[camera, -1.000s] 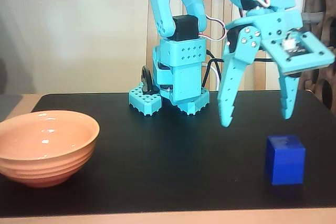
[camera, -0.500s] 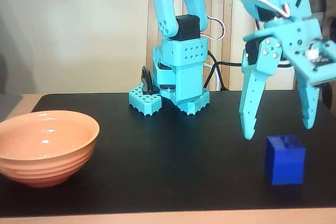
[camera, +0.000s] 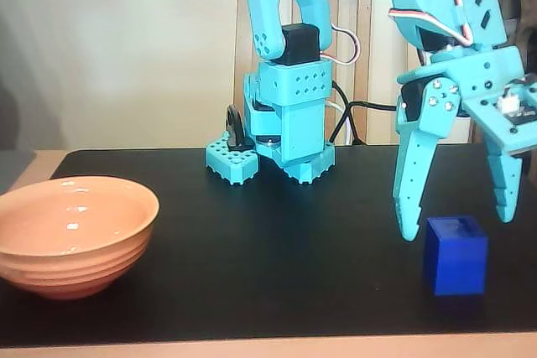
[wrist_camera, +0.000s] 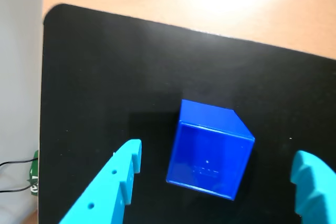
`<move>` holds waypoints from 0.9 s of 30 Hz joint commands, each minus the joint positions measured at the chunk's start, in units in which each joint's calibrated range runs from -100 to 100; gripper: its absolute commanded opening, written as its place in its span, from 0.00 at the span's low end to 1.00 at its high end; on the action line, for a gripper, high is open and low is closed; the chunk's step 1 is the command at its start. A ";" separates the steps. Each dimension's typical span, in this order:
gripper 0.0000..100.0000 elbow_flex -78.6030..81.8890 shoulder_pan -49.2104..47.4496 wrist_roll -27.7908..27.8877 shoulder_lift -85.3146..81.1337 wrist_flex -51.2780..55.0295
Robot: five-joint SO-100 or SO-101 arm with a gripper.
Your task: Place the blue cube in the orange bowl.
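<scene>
The turquoise two-finger hand [camera: 457, 228] hangs spread wide, gripping nothing, fingers straddling the small matte deep-blue cube [camera: 456, 255] so a closing squeeze should catch opposite faces. The cube sits on the black matte surface [camera: 277, 249] near its front right corner in the fixed view. From the wrist view the cube [wrist_camera: 210, 149] lies between the fingers, turned slightly askew. The glossy peach-orange ribbed bowl [camera: 71, 234] waits empty at the front left edge, well apart.
</scene>
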 commanded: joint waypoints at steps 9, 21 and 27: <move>0.33 -5.67 1.06 -0.90 3.67 -1.69; 0.33 -4.67 1.67 -1.53 4.86 -1.43; 0.33 -5.21 1.26 -1.53 7.76 -1.60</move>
